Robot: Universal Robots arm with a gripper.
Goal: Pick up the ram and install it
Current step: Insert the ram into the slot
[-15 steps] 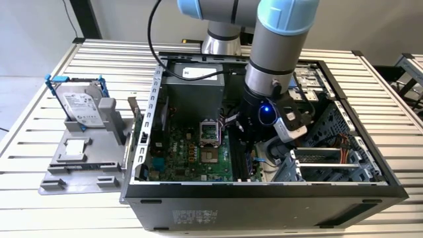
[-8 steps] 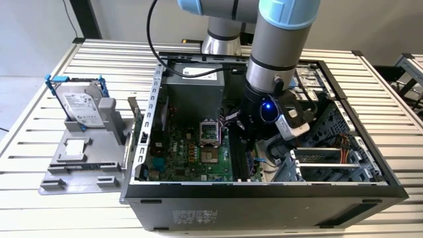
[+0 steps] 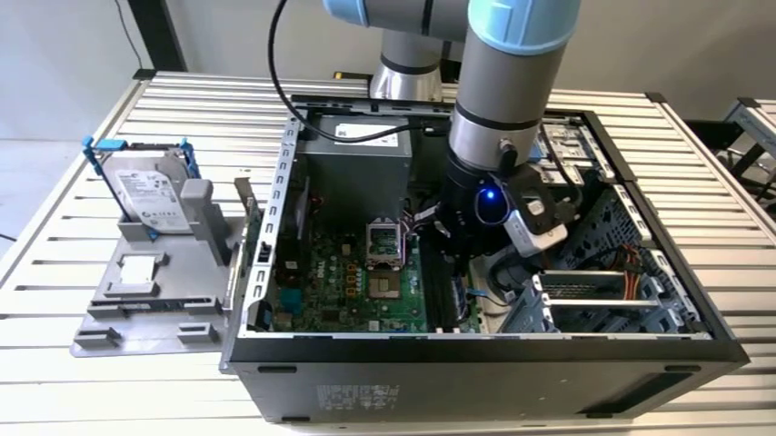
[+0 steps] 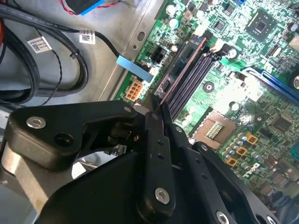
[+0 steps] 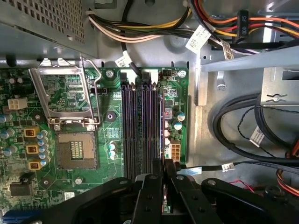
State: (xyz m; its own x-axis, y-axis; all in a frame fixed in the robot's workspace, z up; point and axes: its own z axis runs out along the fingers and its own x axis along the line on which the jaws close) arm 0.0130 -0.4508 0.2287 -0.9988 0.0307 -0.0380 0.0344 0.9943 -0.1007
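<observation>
The ram [image 4: 184,70] is a thin dark stick seen edge-on, and my gripper [image 4: 163,116] is shut on its middle. It runs lengthwise along the outermost of the black memory slots [image 5: 140,126] on the green motherboard [image 5: 107,140]. In the first wrist view the ram [image 5: 162,121] lies in line with that slot. Whether it is pressed down into the slot cannot be told. In the exterior view the arm's wrist [image 3: 485,209] reaches down into the open computer case [image 3: 485,363].
A CPU socket [image 5: 74,149] with its raised metal frame [image 5: 63,93] sits beside the slots. Black cable loops [image 5: 243,130] and coloured power wires [image 5: 140,32] lie close by. A silver hard drive [image 3: 152,191] stands on a grey holder [image 3: 145,291] at the exterior view's left.
</observation>
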